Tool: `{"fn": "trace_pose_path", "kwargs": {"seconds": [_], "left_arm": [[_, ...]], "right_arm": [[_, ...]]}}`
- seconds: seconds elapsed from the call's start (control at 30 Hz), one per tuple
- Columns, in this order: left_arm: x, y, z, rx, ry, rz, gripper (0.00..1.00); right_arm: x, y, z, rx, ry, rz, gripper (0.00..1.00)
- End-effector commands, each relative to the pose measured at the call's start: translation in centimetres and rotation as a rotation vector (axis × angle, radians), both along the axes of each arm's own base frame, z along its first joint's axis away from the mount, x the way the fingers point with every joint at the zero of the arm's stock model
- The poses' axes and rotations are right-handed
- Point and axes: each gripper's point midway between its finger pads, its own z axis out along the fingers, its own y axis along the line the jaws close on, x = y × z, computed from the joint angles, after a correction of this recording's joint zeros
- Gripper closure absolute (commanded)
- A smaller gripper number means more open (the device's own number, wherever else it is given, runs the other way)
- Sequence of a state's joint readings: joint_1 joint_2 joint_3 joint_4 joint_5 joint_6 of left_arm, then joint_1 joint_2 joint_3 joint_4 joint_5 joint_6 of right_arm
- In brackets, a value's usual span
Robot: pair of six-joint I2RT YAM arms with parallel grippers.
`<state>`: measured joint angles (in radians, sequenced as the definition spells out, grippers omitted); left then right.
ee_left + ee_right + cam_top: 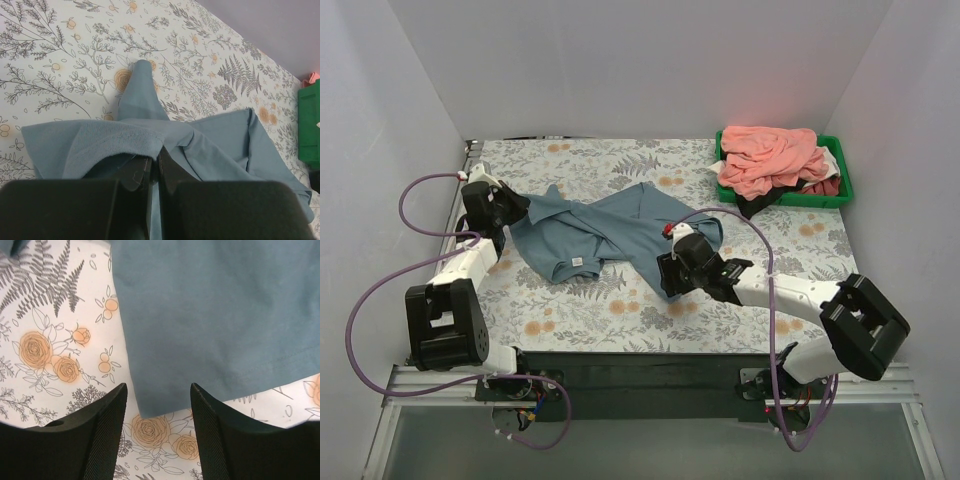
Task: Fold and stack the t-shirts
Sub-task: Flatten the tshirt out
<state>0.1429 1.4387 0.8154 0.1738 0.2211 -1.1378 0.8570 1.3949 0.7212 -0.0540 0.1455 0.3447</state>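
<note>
A dusty grey-blue t-shirt (605,228) lies crumpled across the middle of the floral table cover. My left gripper (510,213) is shut on its left edge; in the left wrist view the cloth (165,145) is pinched between the fingers (135,172). My right gripper (665,278) is open and empty just above the shirt's near right corner (150,407), which lies flat between the fingers (107,410). Salmon-pink shirts (770,155) with white, dark red and black pieces are heaped in a green bin.
The green bin (840,190) stands at the back right corner; its edge shows in the left wrist view (311,125). The grey floral table cover (620,310) spans the table. White walls (620,60) close in three sides.
</note>
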Motion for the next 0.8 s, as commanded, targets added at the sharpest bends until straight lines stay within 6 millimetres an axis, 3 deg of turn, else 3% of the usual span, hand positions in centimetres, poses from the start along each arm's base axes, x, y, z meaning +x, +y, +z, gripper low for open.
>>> {"fn": "trace_pose_path", "kwargs": {"seconds": [0.0,0.6,0.77], "left_arm": [[0.0,0.5,0.8,0.021,-0.027,0.011,1.0],[0.4,0.7,-0.8,0.016,0.024,0.012,1.0],[0.4,0.7,-1.1,0.015,0.031,0.012,1.0]], "right_arm": [[-1.1,0.5,-1.4,-0.01,0.039,0.033,0.41],[-3.6,-0.1,-4.4,-0.059,0.127,0.086,0.56],[-3.8,0.0,-4.6,-0.066,0.136,0.097,0.65]]}}
